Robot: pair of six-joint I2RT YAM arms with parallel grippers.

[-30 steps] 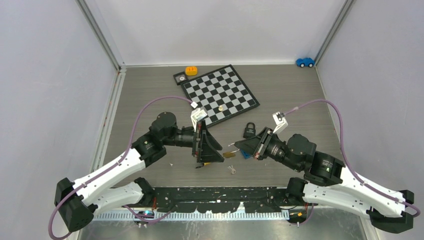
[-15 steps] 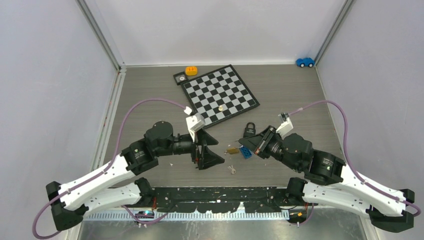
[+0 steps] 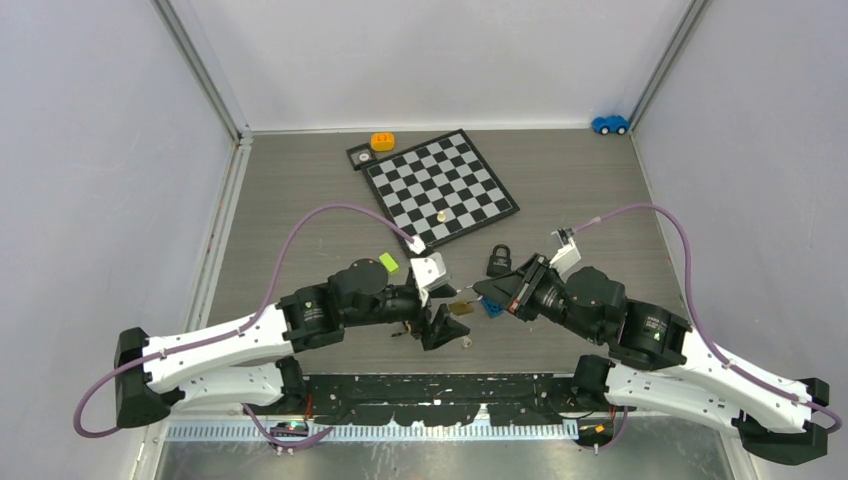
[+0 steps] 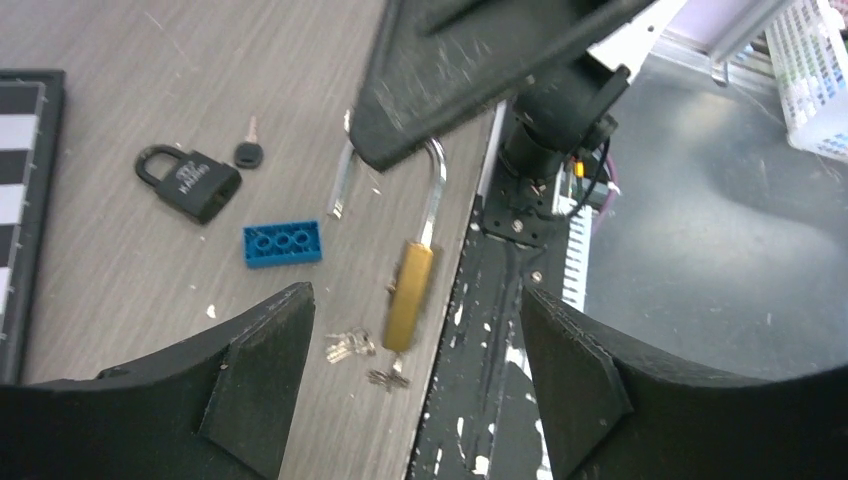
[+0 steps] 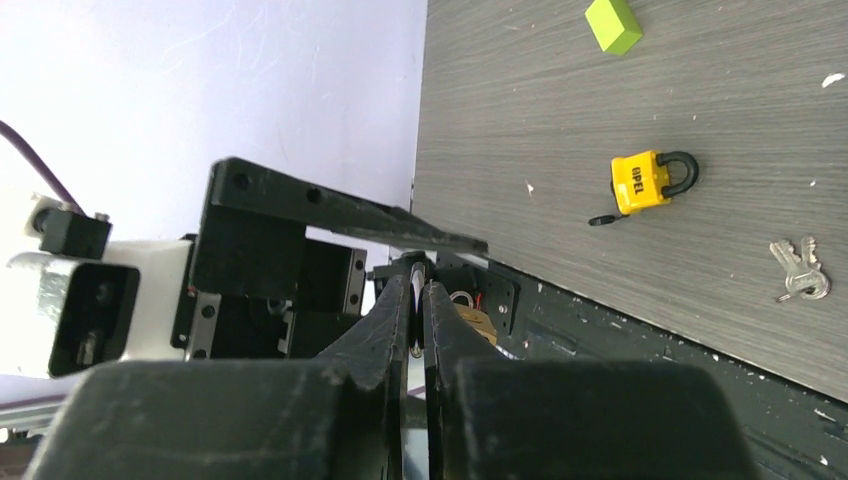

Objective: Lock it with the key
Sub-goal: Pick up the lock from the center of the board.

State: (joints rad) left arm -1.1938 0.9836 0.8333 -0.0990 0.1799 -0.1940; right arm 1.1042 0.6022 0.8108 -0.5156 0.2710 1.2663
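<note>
Left wrist view shows my left tool [image 3: 443, 328] with its fingers spread wide apart and holding nothing. Between them hangs the brass padlock [image 4: 410, 295]. My right tool [image 5: 417, 285] is clamped on its long shackle [image 4: 433, 195]. One leg sits in the body and the other hangs free, so I judge it unlocked. The key [image 4: 346, 345], a small silvery bunch, lies on the desk [image 4: 120, 270] just beside the body's lower end. A darker bit right at that end may be a key in the keyhole, but I cannot tell. Farther out lie a blue brick [image 4: 282, 243] and a black padlock [image 4: 190, 182].

I take the step in hand to be bringing my left tool onto the brass padlock's body. I should close my left fingers on it. My right grip must be firm so the body cannot swing, and my left fingers should clear the free shackle leg.
</note>
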